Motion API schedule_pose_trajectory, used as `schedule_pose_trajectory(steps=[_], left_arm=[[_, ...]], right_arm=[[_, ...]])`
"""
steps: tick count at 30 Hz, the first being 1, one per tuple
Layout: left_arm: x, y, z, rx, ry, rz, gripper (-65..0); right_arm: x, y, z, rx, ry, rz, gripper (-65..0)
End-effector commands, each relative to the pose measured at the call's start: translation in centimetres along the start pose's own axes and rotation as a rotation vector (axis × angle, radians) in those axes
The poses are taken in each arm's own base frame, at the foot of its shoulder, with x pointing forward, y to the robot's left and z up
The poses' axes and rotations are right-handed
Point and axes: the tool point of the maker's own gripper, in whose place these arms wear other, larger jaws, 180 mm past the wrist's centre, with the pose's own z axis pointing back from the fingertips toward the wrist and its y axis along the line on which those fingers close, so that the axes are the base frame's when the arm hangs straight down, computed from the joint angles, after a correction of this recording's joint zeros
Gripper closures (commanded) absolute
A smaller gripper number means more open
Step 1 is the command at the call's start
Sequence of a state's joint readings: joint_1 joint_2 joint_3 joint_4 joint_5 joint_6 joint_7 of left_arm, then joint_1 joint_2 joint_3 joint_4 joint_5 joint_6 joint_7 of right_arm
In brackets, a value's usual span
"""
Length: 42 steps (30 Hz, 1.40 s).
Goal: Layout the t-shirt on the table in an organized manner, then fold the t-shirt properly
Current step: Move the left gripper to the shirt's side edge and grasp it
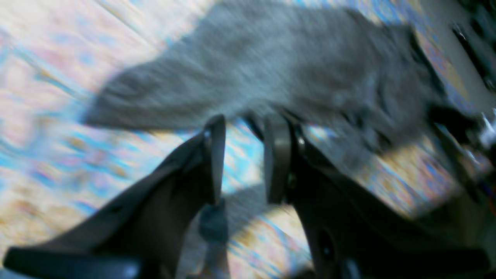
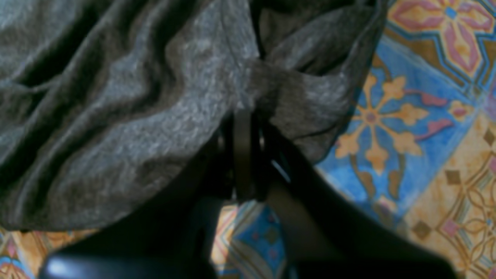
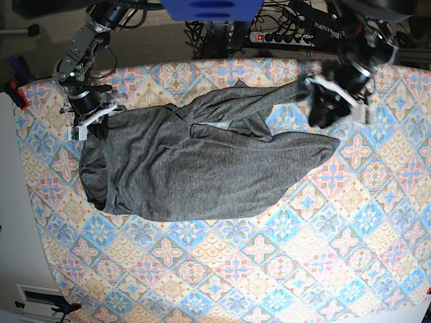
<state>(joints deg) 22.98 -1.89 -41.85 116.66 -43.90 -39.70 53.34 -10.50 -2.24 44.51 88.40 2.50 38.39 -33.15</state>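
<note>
T-shirt [image 3: 195,168] lies rumpled across the upper half of the table [image 3: 283,269], bulk toward 9 o'clock, one tapering corner pointing to 3 o'clock. Right gripper [image 2: 244,116] pinched tight on the t-shirt edge at 10 o'clock. Left gripper [image 1: 244,128], at 2 o'clock, jaws parted, apparently empty; view blurred. Bare cloth from 4 through 8 o'clock.

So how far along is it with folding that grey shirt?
Early. The t-shirt lies on the table, rumpled and unfolded. The right gripper pinches one edge; the left gripper hangs open with nothing between its fingers. Left: smoothing it flat, then every fold.
</note>
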Motion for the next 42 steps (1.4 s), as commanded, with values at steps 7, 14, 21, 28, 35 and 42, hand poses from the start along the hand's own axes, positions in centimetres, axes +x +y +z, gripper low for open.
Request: schedule_pose_trajectory(steps=[7,14,21,28,35,42], left_arm=[[2.0,7.5,0.4,0.284,0.11,-0.124,-17.6],[0.8,13.1,0.5,0.483,0.288,-0.082,-19.7],[-0.1,14.9,-2.0,0.465,0.42,-0.107,-42.3],[1.2,12.6,-4.8,0.345,0.359,-0.153,-39.3],[-1.5,11.7,-8.7,0.238,0.39,-0.051,-39.3],[-3.2,11.4,-10.8,0.187,0.392,0.014,-39.1]], right_arm=[[1.7,-0.2,0.1,0.003,-0.059,0.007,0.0],[1.7,-0.2,0.1,0.002,-0.058,0.008,0.0],[1.7,-0.2,0.1,0.001,-0.058,0.007,0.0],[1.7,-0.2,0.1,0.001,-0.058,0.007,0.0],[1.7,-0.2,0.1,0.001,-0.056,0.007,0.0],[1.6,-0.2,0.2,0.001,-0.055,0.007,0.0]])
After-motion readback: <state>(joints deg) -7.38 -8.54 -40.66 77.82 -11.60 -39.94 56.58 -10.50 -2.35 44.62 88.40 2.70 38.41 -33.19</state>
